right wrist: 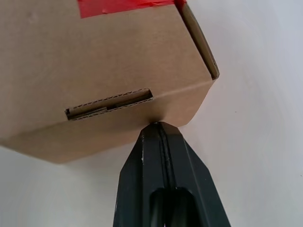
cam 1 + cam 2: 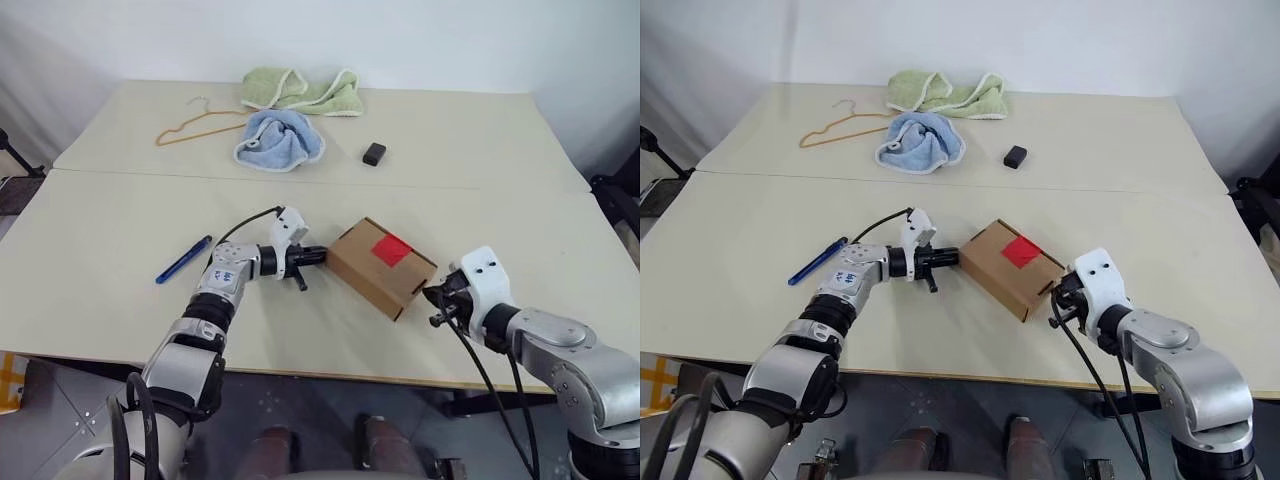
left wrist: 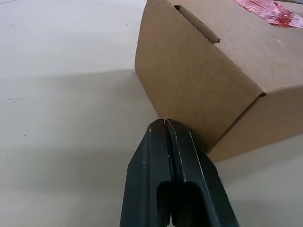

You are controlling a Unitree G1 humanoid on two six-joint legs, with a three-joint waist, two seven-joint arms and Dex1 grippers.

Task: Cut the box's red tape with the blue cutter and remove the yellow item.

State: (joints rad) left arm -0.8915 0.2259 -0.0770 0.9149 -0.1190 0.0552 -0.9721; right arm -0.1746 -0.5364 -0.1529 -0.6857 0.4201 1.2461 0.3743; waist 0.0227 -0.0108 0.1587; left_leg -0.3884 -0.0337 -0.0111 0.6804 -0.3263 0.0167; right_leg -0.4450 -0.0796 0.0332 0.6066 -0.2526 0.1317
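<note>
brown cardboard box (image 2: 380,266), glossy red tape (image 2: 391,250) on top, between closed left gripper (image 2: 322,255) and closed right gripper (image 2: 428,295)

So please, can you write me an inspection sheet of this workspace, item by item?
Surface: pale table, two boards joined at a seam.
Job's things: box closed, red tape uncut on top; blue cutter lying untouched to the robot's left.
Clutter: green towel, blue cloth, orange hanger, black block at the far side.
Grippers: left tool and right tool shut, at opposite box ends.
Cables: black cables on both arms.
Surroundings: white wall.
</note>
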